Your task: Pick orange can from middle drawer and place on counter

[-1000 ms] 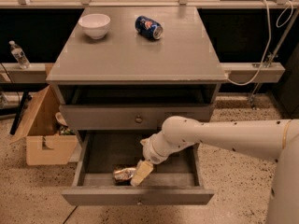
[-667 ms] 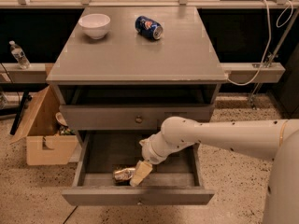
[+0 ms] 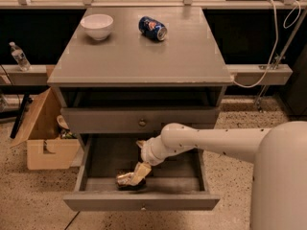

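The middle drawer (image 3: 96,201) is pulled out, low in the camera view. The orange can (image 3: 123,179) lies on its side on the drawer floor near the front left, shiny gold with silver ends. My gripper (image 3: 138,173) hangs from the white arm (image 3: 206,140), which reaches in from the right. It is down inside the drawer, right against the can's right end. The counter (image 3: 139,61) is the grey cabinet top above.
A white bowl (image 3: 97,26) and a blue can (image 3: 152,28) sit at the back of the counter. The upper drawer front (image 3: 141,120) is closed, just above the arm. A cardboard box (image 3: 45,138) stands on the floor to the left, and a water bottle (image 3: 19,56) on a ledge.
My gripper has edged slightly left toward the orange can. The can and the drawer have not moved.
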`<state>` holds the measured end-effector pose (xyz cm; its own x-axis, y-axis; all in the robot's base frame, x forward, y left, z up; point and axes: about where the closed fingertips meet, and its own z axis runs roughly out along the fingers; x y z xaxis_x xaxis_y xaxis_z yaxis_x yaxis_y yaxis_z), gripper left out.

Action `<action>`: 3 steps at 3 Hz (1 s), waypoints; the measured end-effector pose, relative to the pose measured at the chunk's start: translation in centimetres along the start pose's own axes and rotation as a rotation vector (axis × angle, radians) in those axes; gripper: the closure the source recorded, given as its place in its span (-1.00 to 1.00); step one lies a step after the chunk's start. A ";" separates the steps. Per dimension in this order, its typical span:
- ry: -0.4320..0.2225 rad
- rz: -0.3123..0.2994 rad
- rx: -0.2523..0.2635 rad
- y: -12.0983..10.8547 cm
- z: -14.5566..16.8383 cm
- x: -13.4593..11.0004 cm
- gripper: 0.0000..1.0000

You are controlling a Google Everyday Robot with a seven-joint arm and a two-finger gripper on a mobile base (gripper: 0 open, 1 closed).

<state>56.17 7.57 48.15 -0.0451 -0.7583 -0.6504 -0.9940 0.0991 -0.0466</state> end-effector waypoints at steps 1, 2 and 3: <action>-0.025 -0.040 0.028 -1.9 2.2 0.1 -1.00; -0.016 -0.071 0.041 -2.5 3.9 0.4 -1.00; 0.021 -0.097 0.033 -2.1 6.4 1.4 -1.00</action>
<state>58.85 10.38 42.49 0.0489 -0.7789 -0.6253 -0.9899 0.0456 -0.1343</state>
